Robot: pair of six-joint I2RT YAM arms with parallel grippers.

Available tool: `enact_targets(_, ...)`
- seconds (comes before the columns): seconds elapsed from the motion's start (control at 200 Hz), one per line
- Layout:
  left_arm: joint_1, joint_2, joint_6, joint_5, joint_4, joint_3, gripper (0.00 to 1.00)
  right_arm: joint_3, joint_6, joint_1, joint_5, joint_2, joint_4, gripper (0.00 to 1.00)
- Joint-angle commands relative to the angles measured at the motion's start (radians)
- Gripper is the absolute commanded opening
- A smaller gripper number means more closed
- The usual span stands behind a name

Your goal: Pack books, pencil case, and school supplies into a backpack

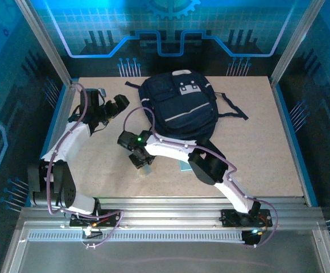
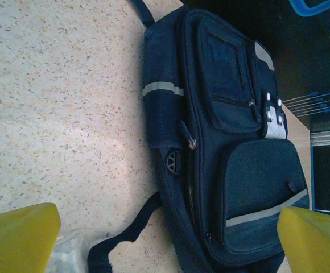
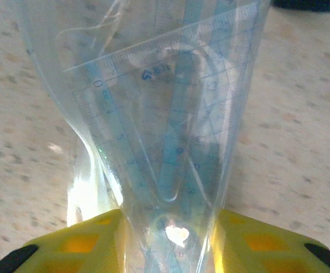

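Right fingers (image 3: 91,242) tight around clear ruler pack (image 3: 153,114); left fingers (image 2: 17,239) wide apart.

A robotics laboratory test cell is shown. A speckled beige composite tabletop (image 1: 262,142) is enclosed by slanting silver aluminium frame posts (image 1: 42,42). Blue printed wall panels bearing a gear and circuit-line graphic (image 1: 173,17) are set behind it and at its sides. Two white-and-black jointed robot arms, the left arm (image 1: 68,136) and the right arm (image 1: 170,149), are bolted to ribbed silver aluminium rails (image 1: 170,207) along the near edge. Mauve cables (image 1: 49,182) are looped along the arms. A white slotted cable duct (image 1: 153,235) is laid in front of the rails. A small green status light (image 1: 138,138) is lit on the right arm's wrist.
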Motion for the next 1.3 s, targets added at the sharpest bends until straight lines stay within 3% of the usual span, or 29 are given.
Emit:
enact_targets(0.0,-0.010,-0.006,0.016,-0.019,-0.013,0.004,0.99,-0.026,-0.049,-0.027,0.032,-0.056,-0.072,0.41)
enact_targets(0.255,-0.034,-0.012,0.018,-0.030,-0.018,0.008,0.99,-0.085,-0.065,-0.050,-0.005,-0.092,-0.041,0.22)
enact_targets(0.44,-0.044,-0.009,0.020,-0.036,-0.022,0.002,0.99,-0.107,-0.067,-0.053,-0.012,-0.118,-0.034,0.21)
enact_targets(0.53,-0.049,-0.004,0.024,-0.036,-0.024,0.001,0.99,-0.124,-0.071,-0.059,-0.018,-0.133,-0.018,0.00)
enact_targets(0.595,-0.052,0.000,0.023,-0.033,-0.025,0.003,0.99,-0.122,-0.072,-0.064,-0.021,-0.130,-0.020,0.00)
enact_targets(0.645,-0.054,0.002,0.025,-0.031,-0.028,0.006,0.99,-0.121,-0.079,-0.065,-0.017,-0.132,-0.021,0.05)
enact_targets(0.73,-0.054,-0.006,0.028,-0.034,-0.033,0.008,0.99,-0.129,-0.098,-0.068,0.004,-0.146,-0.012,0.21)
enact_targets(0.855,-0.056,-0.012,0.036,-0.042,-0.039,0.010,0.99,-0.138,-0.131,-0.087,0.011,-0.162,0.016,0.81)
enact_targets(0.921,-0.055,-0.012,0.037,-0.043,-0.042,0.012,0.99,-0.138,-0.156,-0.104,-0.017,-0.154,0.033,0.97)
enact_targets(1.291,-0.055,-0.007,0.036,-0.042,-0.053,0.017,0.99,-0.123,-0.190,-0.124,-0.004,-0.029,0.052,1.00)
